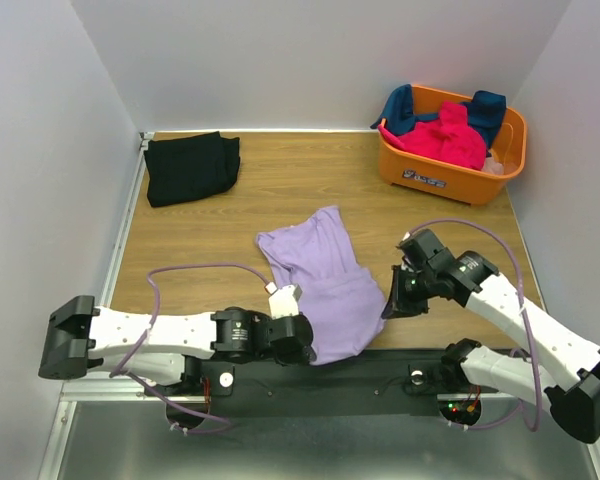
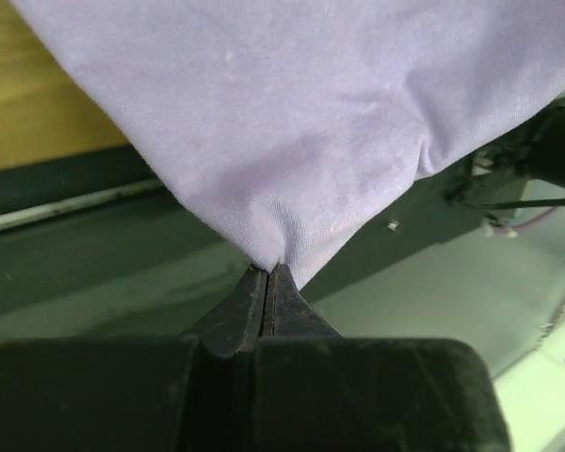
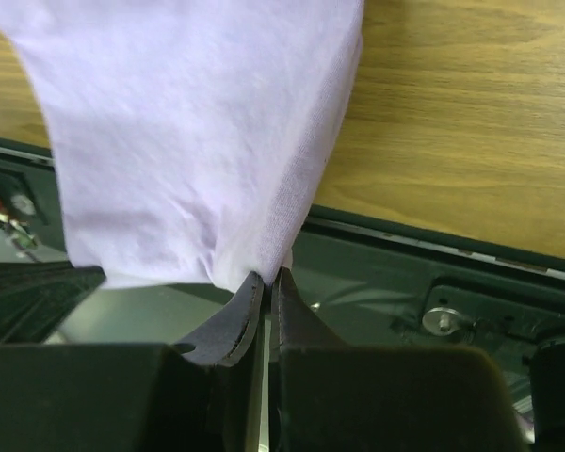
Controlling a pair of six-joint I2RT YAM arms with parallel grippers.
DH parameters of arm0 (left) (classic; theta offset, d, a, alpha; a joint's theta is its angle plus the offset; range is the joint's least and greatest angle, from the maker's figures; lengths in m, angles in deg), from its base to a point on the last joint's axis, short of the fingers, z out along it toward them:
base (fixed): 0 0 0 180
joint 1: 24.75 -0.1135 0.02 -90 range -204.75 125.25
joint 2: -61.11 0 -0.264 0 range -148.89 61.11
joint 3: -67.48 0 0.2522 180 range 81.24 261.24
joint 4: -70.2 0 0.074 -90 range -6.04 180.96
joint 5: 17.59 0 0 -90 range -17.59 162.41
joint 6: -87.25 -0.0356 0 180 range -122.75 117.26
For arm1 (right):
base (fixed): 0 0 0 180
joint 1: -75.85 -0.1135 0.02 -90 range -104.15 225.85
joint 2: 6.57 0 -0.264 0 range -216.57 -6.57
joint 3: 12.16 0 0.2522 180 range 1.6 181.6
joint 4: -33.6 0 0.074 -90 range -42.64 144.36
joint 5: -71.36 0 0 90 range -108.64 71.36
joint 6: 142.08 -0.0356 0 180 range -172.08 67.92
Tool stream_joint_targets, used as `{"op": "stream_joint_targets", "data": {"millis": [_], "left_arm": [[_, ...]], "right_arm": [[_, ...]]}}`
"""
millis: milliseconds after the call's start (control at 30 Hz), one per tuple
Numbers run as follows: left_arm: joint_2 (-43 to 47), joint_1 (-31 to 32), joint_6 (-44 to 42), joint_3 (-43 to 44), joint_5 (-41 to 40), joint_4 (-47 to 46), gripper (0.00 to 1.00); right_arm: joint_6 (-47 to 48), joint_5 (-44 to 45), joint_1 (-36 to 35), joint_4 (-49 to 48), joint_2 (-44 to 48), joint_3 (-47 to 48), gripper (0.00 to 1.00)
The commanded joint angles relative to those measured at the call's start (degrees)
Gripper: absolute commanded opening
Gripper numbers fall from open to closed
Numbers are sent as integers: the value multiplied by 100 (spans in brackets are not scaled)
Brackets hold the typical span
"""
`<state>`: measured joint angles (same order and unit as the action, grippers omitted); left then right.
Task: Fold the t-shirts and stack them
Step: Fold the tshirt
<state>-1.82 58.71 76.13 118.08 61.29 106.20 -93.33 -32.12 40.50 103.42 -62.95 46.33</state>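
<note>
A lavender-purple t-shirt (image 1: 325,280) hangs bunched between both arms above the table's near edge. My left gripper (image 1: 302,348) is shut on its near left corner; in the left wrist view the cloth (image 2: 301,122) is pinched at my gripper (image 2: 268,269). My right gripper (image 1: 390,306) is shut on the shirt's right edge, and the right wrist view shows the fabric (image 3: 188,141) caught between the tips of my gripper (image 3: 269,275). A folded black t-shirt (image 1: 191,166) lies at the back left. Hot-pink (image 1: 438,136) and teal-blue (image 1: 485,108) t-shirts sit in the basket.
An orange plastic basket (image 1: 450,175) stands at the back right corner. White walls close in the wooden table (image 1: 200,240) on the left, back and right. A black mounting rail (image 1: 360,375) runs along the near edge under the shirt.
</note>
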Motion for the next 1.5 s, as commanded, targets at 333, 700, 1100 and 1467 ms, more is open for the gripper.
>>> {"op": "stream_joint_targets", "data": {"millis": [333,700,1100,1467], "left_arm": [[1182,215,1541,994,-1408,1423,0],[1337,-1259,333,1000,-963,1099,0],[1100,-3300,-1162,842,188,387,0],[291,-4698,-2218,1159,926,62,0]], "right_arm": [[3,1090,-50,645,-748,2545,1],[293,1962,-42,143,-1849,3630,0],[645,2244,2,-349,-3299,4746,0],[1111,2095,327,-472,-4380,5757,0]]}}
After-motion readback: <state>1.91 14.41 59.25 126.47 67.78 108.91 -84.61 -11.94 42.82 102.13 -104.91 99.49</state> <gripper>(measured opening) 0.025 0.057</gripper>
